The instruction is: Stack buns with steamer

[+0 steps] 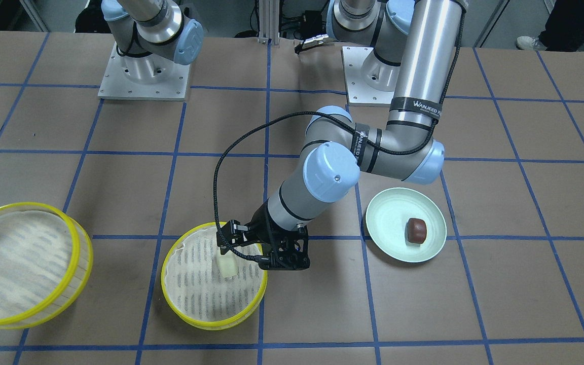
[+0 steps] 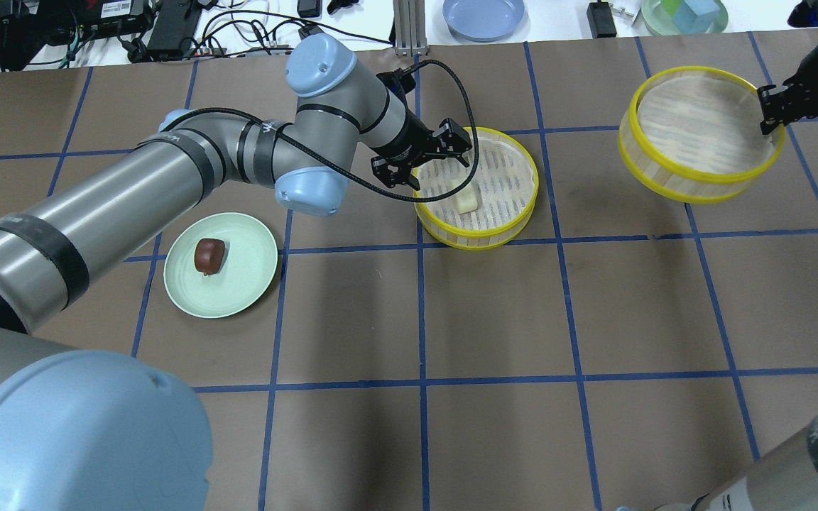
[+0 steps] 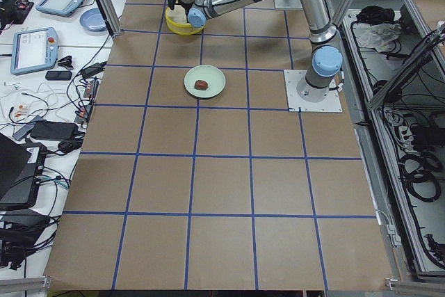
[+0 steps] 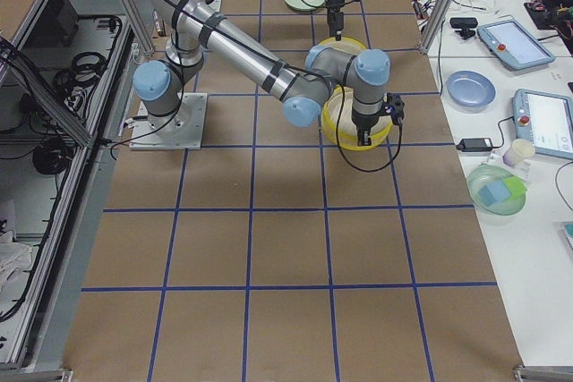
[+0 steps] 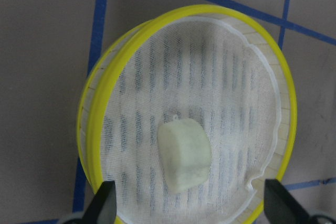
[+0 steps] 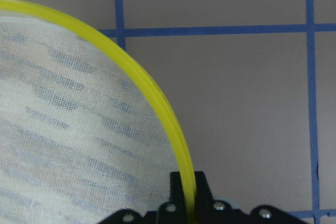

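The cream-white bun [image 5: 184, 153] lies on the mesh floor of one yellow-rimmed steamer tray [image 2: 505, 177] at mid table, also seen in the front view [image 1: 227, 267]. My left gripper [image 2: 437, 170] hovers just above this tray, open and empty, its fingers [image 5: 105, 205] spread either side of the bun. The dark reddish-brown bun [image 2: 209, 255] sits on the pale green plate [image 2: 238, 284]. My right gripper [image 2: 771, 117] is shut on the yellow rim of the second steamer tray [image 2: 700, 121] and holds it tilted above the table [image 6: 63, 129].
A blue plate [image 2: 483, 14], a bowl of coloured blocks [image 2: 686, 14] and cables [image 2: 167, 28] lie on the white bench beyond the table's far edge. The two arm bases [image 1: 144, 76] stand at the robot's side.
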Robot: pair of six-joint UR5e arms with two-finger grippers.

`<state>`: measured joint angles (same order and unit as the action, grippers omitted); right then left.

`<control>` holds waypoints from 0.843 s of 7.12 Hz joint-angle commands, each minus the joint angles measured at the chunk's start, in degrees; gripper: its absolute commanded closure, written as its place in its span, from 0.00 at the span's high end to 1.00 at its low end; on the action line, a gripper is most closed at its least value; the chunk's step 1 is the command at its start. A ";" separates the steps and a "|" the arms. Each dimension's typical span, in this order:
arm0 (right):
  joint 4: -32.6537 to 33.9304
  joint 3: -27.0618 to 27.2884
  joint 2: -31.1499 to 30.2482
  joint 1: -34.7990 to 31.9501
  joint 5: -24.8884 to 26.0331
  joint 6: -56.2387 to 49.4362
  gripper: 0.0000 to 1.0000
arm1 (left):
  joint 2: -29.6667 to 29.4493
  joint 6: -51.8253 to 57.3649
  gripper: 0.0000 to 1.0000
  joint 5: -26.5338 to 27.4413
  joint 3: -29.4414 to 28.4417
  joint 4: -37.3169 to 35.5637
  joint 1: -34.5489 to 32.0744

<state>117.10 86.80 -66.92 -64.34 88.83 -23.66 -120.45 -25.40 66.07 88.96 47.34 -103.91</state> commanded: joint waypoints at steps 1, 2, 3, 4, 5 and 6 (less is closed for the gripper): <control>0.06 0.99 -0.57 -4.38 1.43 7.20 0.00 | 4.15 10.82 1.00 7.63 -3.00 9.57 5.00; -0.20 1.87 -1.88 -6.22 1.43 11.06 0.00 | 6.86 17.77 1.00 9.24 -3.01 14.75 9.12; -0.20 1.96 -2.42 -9.11 1.78 15.01 0.00 | 8.89 24.02 1.00 13.69 -2.83 18.54 12.03; -0.29 2.40 -2.33 -12.10 3.00 21.05 0.00 | 10.30 29.04 1.00 19.57 -2.66 22.84 14.15; -0.20 2.75 -2.33 -15.17 5.45 24.51 0.00 | 11.28 36.92 1.00 24.59 -1.87 24.71 17.30; -0.29 2.76 -2.42 -17.38 6.17 29.15 0.00 | 11.46 42.22 1.00 24.81 -1.08 26.47 21.51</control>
<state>116.86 89.38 -69.24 -78.57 93.52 -0.03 -109.71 9.39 88.23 87.01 71.17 -87.01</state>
